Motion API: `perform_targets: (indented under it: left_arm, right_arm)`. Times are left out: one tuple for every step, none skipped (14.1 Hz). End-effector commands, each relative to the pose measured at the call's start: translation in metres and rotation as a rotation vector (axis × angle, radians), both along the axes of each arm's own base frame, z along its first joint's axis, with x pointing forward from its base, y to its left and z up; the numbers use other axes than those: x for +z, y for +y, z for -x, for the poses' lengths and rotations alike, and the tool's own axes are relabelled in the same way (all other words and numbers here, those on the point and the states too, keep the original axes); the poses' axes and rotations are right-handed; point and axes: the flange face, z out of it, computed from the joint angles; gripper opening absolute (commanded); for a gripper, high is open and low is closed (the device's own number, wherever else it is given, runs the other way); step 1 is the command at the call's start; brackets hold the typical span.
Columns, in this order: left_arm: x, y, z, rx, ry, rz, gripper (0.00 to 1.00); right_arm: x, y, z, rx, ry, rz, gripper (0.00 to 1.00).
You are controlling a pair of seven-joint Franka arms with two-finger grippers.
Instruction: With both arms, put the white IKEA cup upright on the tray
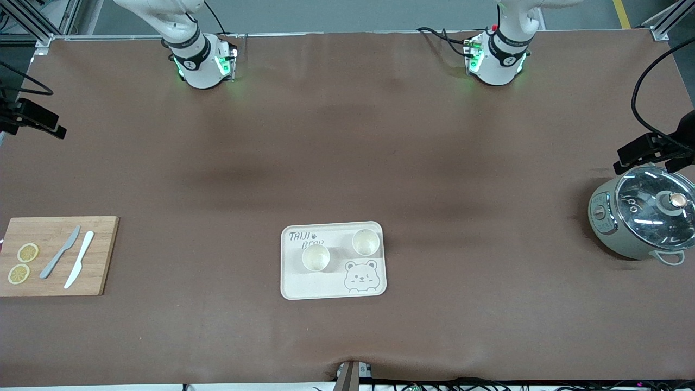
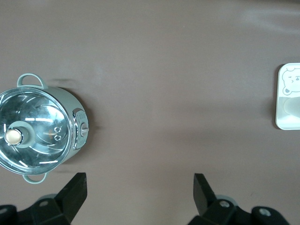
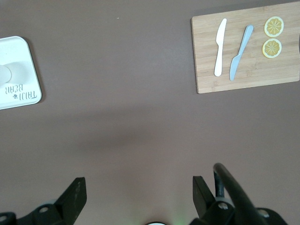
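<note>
Soft, even overhead light falls on the brown tabletop (image 1: 347, 163), leaving faint blurry shadows across it, white glare streaks on the pot's glass lid (image 1: 654, 209), everything reasonably sharp.

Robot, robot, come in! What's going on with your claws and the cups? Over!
Left claw and right claw open, high over bare table. Two cups upright on tray. Nothing blocking.

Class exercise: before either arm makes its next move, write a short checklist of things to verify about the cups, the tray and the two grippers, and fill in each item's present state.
1. Two cups on the tray: ok.
2. Both cups upright, mouths up: ok.
3. Cups apart from each other: ok.
4. Left gripper empty, jaws open, over bare table beside the pot: ok.
5. Right gripper empty, jaws open, over bare table: ok.
6. Cups' brand: cannot tell.
</note>
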Motion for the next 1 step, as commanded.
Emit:
perform_targets:
  left_arm:
    - [0.0047,-0.0052,-0.002,-0.01,0.005,-0.03,1.0]
  right_arm:
    - [0.0007,-0.0003,0.0018,0.007,-0.005,-0.001,1.0]
